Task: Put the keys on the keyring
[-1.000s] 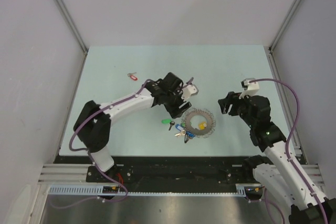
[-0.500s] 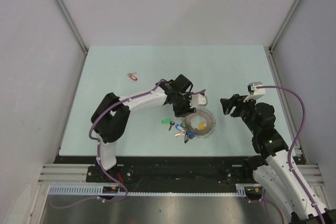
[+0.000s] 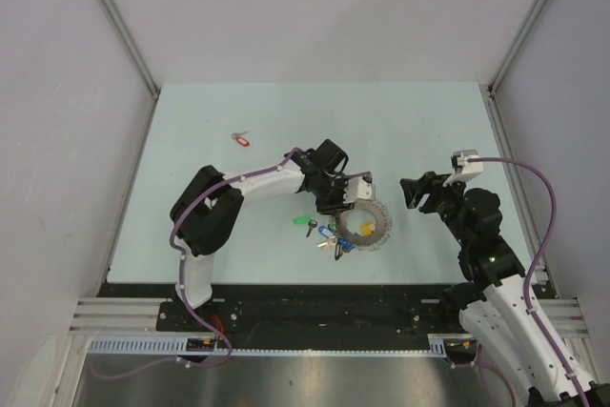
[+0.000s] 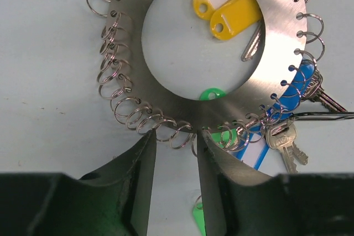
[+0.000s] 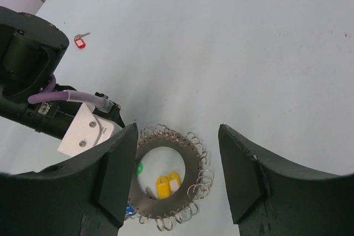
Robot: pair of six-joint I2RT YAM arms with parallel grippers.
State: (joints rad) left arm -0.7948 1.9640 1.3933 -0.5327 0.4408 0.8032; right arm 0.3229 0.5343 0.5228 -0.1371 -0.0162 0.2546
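Keyring (image 4: 279,53): flat, rim just near-right of left claw (image 4: 175,139).
Left claw: jaws parted, prob. nothing pinched yet.
Right claw (image 5: 177,136): agape, empty, farther off.

Lab cell: white panels (image 3: 315,7), aluminium frame (image 3: 116,21)

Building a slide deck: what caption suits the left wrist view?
Left gripper poised, jaws apart, at the coil-fringed rim of the keyring; yellow-tagged keys lie inside the hoop.
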